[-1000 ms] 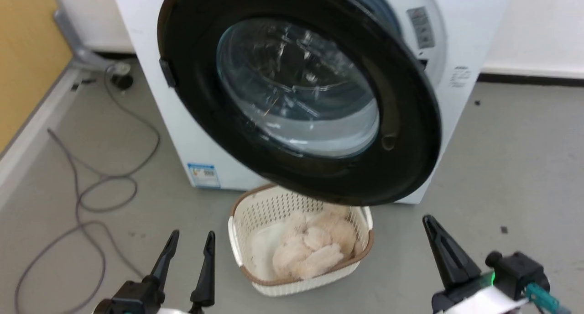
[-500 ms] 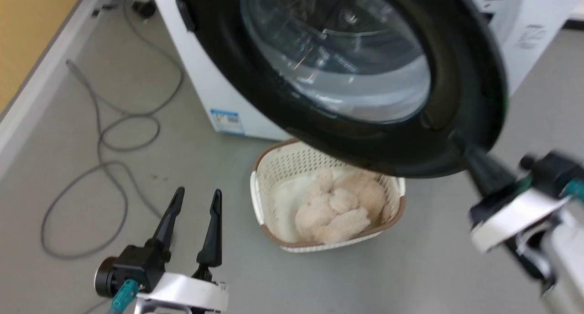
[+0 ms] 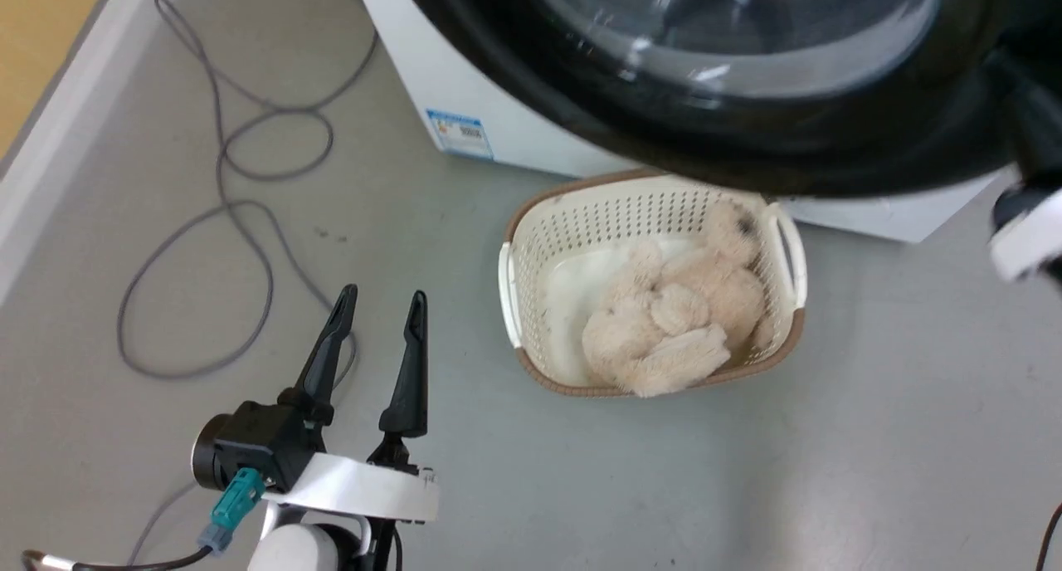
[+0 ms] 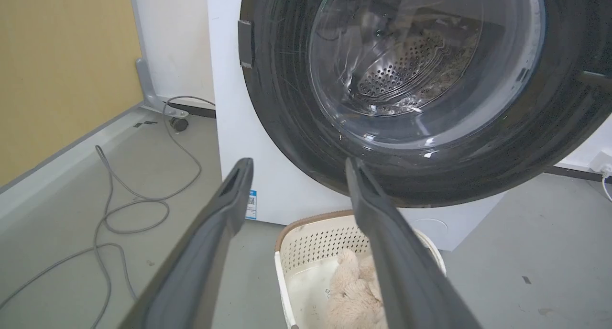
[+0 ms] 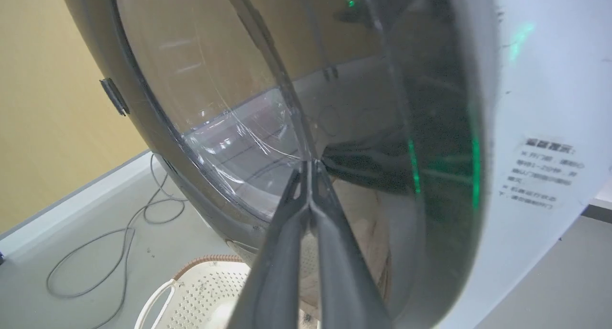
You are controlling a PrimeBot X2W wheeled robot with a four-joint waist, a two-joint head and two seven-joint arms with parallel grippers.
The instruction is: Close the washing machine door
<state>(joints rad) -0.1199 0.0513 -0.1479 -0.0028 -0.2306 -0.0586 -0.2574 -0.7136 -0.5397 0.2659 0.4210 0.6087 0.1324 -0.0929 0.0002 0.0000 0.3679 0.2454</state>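
Hanging ajar from the white washer [image 3: 440,65], the door [image 3: 747,152] spans the top of the head view. Its black rim overhangs a cream basket [image 3: 597,222] that sits on the grey floor [image 3: 581,488] just in front of the machine, with a beige plush toy [image 3: 672,330] inside. In the left wrist view the door [image 4: 287,104] faces the camera, and the perforated steel drum shows through its clear glass. The left gripper [image 3: 382,293] hovers low over the floor to the left of the basket, well apart from the door. Its fingers are spread and nothing is between them. A grey cable [image 3: 270,280] loops across the floor beyond it. The right gripper [image 5: 308,169] has its two fingers pressed together, empty, and their tips sit against the door's [image 5: 420,128] outer face, meeting their own reflection near the edge of the glass. A gap shows between the rim and the washer front on that side.
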